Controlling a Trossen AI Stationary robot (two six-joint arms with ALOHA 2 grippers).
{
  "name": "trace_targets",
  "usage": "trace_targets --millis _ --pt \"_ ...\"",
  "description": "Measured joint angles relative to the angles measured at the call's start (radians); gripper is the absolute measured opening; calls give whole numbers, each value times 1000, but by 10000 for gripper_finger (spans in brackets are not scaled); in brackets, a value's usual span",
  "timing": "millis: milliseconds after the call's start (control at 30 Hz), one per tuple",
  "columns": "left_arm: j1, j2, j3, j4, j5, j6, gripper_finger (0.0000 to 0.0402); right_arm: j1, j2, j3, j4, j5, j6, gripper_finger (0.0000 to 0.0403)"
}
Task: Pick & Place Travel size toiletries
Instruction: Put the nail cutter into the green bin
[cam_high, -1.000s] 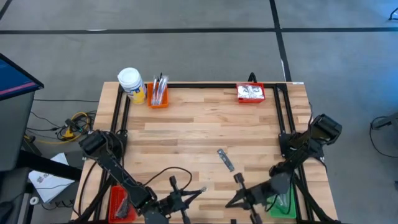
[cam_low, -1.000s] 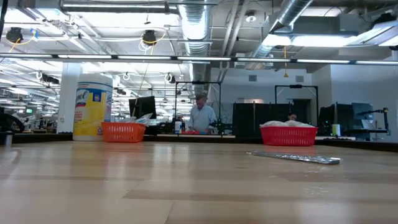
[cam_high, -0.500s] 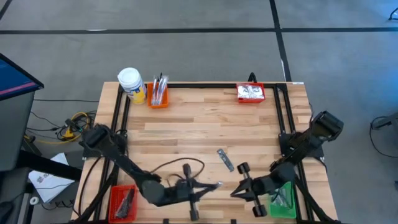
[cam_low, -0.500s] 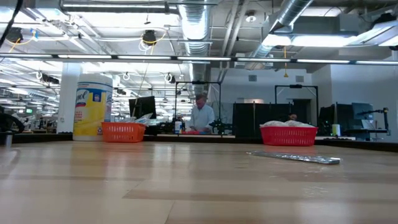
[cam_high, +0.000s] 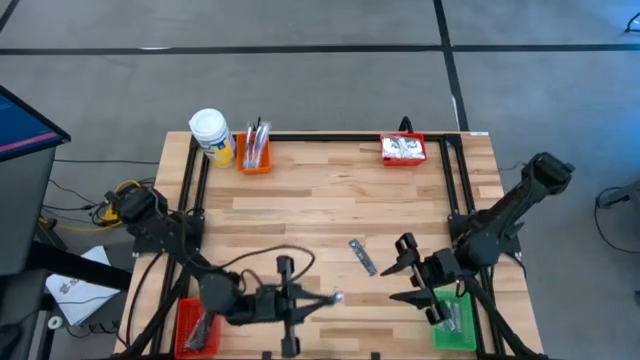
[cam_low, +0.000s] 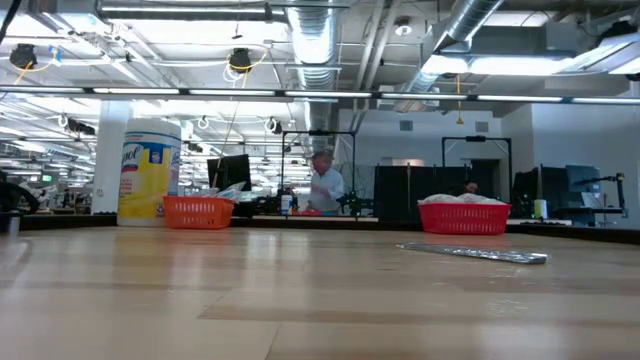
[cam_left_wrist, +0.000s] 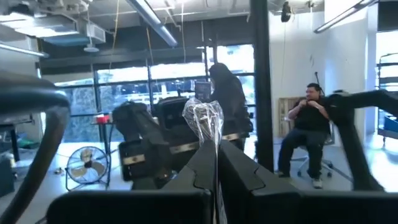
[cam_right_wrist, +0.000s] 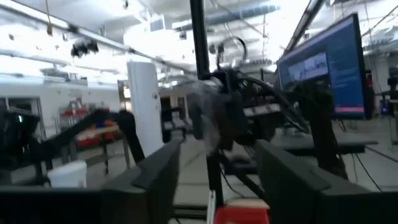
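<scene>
I note white-capped yellow jar (cam_high: 211, 135) at far left table corner, beside orange bin (cam_high: 253, 158); seated person (cam_left_wrist: 306, 134) beyond.

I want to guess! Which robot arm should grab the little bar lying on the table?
Probably the right. The right gripper is open and empty, just beside the grey bar. The left gripper is shut on a clear packet, so it is busy.

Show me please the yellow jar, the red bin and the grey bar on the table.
yellow jar (cam_high: 209, 127), high view, on its white cap.
red bin (cam_high: 383, 150), high view, on its left rim.
grey bar (cam_high: 362, 256), high view, on its middle.
</scene>
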Motion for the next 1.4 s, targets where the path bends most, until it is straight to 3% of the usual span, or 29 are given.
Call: trace_targets --millis 167,233,400,833,1133,1400 --pt "60 12 0 -15 83 -27 2 -22 46 0 38 -1 16 256" --pt "83 24 -2 -26 124 -30 2 -38 68 0 -4 3 35 265" --pt "172 46 -2 -21 337 -140 2 -80 115 8 -3 21 94 266" --pt "214 53 -1 -43 340 -213 2 -31 107 8 7 22 61 265" --pt "220 85 -1 -17 234 -199 2 -69 107 8 -37 36 59 265" --pt "247 85 -1 -63 228 -229 2 -90 107 8 -83 104 59 265"
